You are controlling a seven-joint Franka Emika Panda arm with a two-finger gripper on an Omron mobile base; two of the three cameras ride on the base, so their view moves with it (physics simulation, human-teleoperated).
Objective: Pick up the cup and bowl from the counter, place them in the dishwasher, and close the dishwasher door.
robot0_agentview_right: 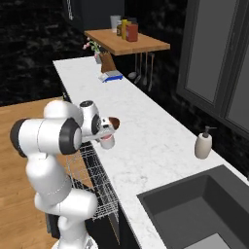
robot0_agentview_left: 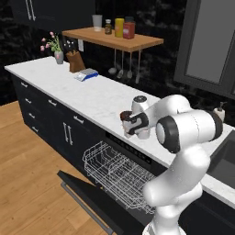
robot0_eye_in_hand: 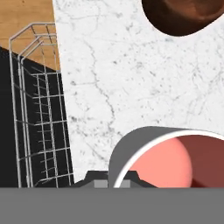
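Observation:
The white cup [robot0_eye_in_hand: 164, 164] with its red inside stands close under the hand near the front edge of the counter [robot0_eye_in_hand: 131, 78]. My gripper [robot0_eye_in_hand: 114, 179] straddles its left wall with the fingers close together, shut on the cup [robot0_agentview_left: 144, 134] [robot0_agentview_right: 108, 141]. The dark-brown bowl [robot0_eye_in_hand: 183, 15] [robot0_agentview_left: 124, 115] [robot0_agentview_right: 115, 121] sits on the counter just beyond, apart from the cup. Below the counter's edge the dishwasher door [robot0_agentview_left: 92, 197] hangs fully open, with the white wire rack [robot0_agentview_left: 117, 172] [robot0_eye_in_hand: 39, 122] pulled out over it.
A beige soap bottle [robot0_agentview_right: 203, 143] stands by the dark sink [robot0_agentview_right: 194, 209] to the right. Far along the counter are a knife block [robot0_agentview_left: 75, 62], a flower vase [robot0_agentview_left: 58, 56] and a blue-white item [robot0_agentview_left: 86, 75]. A wooden shelf [robot0_agentview_left: 137, 44] carries jars.

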